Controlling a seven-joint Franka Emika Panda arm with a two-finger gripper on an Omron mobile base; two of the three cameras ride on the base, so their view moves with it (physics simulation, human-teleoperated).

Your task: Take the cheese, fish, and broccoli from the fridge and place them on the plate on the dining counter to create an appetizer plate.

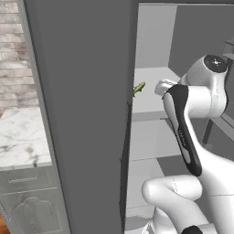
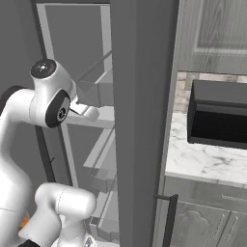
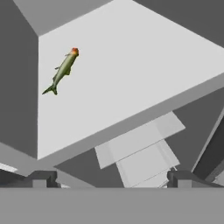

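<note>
The fridge (image 1: 82, 114) takes up most of both base views: a tall dark-grey body standing open, its pale interior and shelves showing behind the near edge of the dark panel. In the left base view a pale shelf (image 1: 148, 91) crosses the opening at mid height, with more shelf levels below it. The white arm (image 1: 192, 137) reaches up and into that opening, its dark-capped joint at the level of the shelf.

To the left of the fridge in the left base view lies a white grey-veined counter (image 1: 20, 137) over grey cabinet fronts, with a brick wall behind it. To the right of the fridge in the right base view a black microwave (image 2: 217, 120) stands on another marble counter (image 2: 202, 161).

The tool (image 3: 111, 177) shows in the hand view as two dark fingertips set far apart at the bottom, jaws fully spread and holding nothing; it hangs above the front edge of the shelf.

The fish (image 3: 62, 71) lies alone on that pale shelf, slender and greenish with an orange-red end, near the shelf's left wall and well apart from the fingertips. In the left base view it peeks out just past the dark panel's edge.
</note>
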